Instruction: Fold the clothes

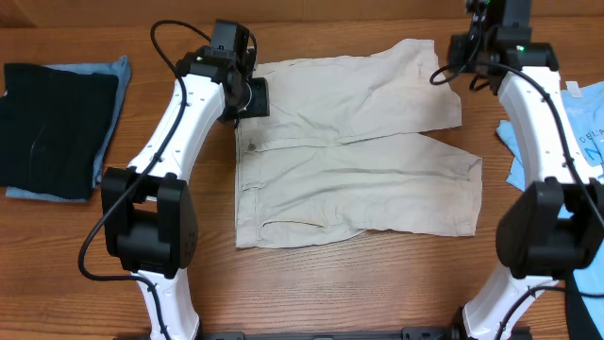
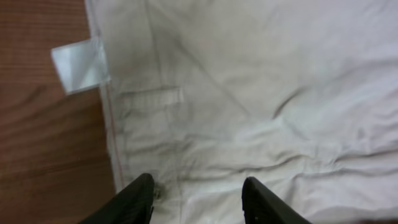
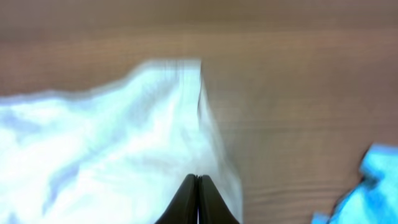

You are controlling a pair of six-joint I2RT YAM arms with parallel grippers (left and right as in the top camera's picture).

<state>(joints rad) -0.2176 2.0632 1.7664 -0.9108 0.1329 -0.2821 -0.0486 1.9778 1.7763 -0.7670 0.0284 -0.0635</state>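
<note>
The beige shorts [image 1: 359, 151] lie flat in the middle of the table, waistband to the left, legs to the right. My left gripper [image 1: 247, 94] is open and sits just over the far waistband corner; in the left wrist view its fingers [image 2: 198, 186] straddle the fabric [image 2: 261, 93] next to the white label [image 2: 79, 64]. My right gripper [image 1: 469, 52] is at the far leg's hem. In the blurred right wrist view its fingers [image 3: 198, 177] are shut tight over the cloth's edge [image 3: 124, 137], with no fabric visible between them.
A black folded garment [image 1: 52, 123] lies on a blue cloth [image 1: 111, 74] at the far left. A light blue printed T-shirt [image 1: 585, 123] lies at the right edge and also shows in the right wrist view [image 3: 367, 180]. Bare wood surrounds the shorts.
</note>
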